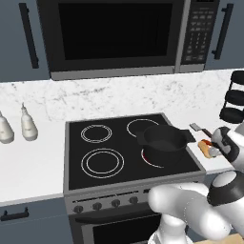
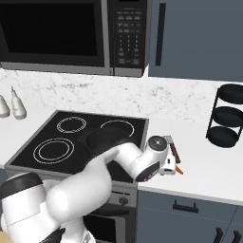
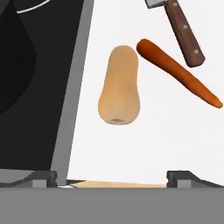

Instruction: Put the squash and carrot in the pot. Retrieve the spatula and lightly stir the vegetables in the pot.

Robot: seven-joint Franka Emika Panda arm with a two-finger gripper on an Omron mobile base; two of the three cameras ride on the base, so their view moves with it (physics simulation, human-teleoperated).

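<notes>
White counter beside the stove holds the squash (image 3: 119, 86) mid-frame; firm, smooth, it looks best pinched across its narrower neck. Gripper (image 3: 112, 177) hovers spread wide, holding nothing.

In the right base view, the tan, pear-shaped squash is hidden behind the white arm, and only the pointed tip of the thin bright-orange carrot (image 2: 179, 170) is seen. In the hand view, the flat grey blade of the brown-handled spatula (image 3: 183, 33) is cut off by the top edge.
</notes>
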